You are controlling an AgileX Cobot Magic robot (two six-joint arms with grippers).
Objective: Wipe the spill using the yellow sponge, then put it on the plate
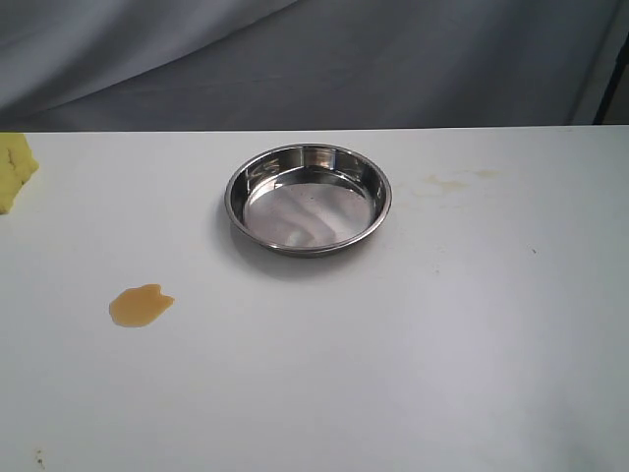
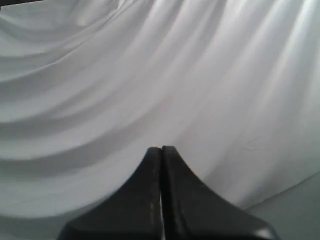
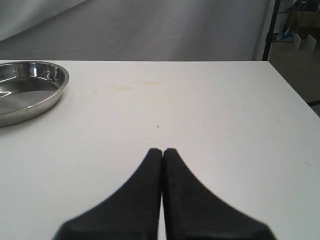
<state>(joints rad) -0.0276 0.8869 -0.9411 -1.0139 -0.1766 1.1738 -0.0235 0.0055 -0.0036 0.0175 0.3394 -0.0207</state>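
Spill (image 1: 141, 305) untouched — left pincer (image 2: 161, 150) closed, facing drape (image 2: 150, 75); right pincer (image 3: 163, 151) closed

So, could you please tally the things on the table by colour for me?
Yellow: 1, the yellow sponge, partly cut off at the view's edge
Amber: 1, the spill
Silver: 1, the plate
Pale yellowish: 1, a faint dried stain
Total: 4

White table (image 1: 393, 374) w/ faint yellowish stain (image 1: 447, 182); gray cloth (image 1: 295, 59) behind.

One plate (image 1: 307, 202), one sponge (image 1: 14, 167), one spill (image 1: 141, 305)
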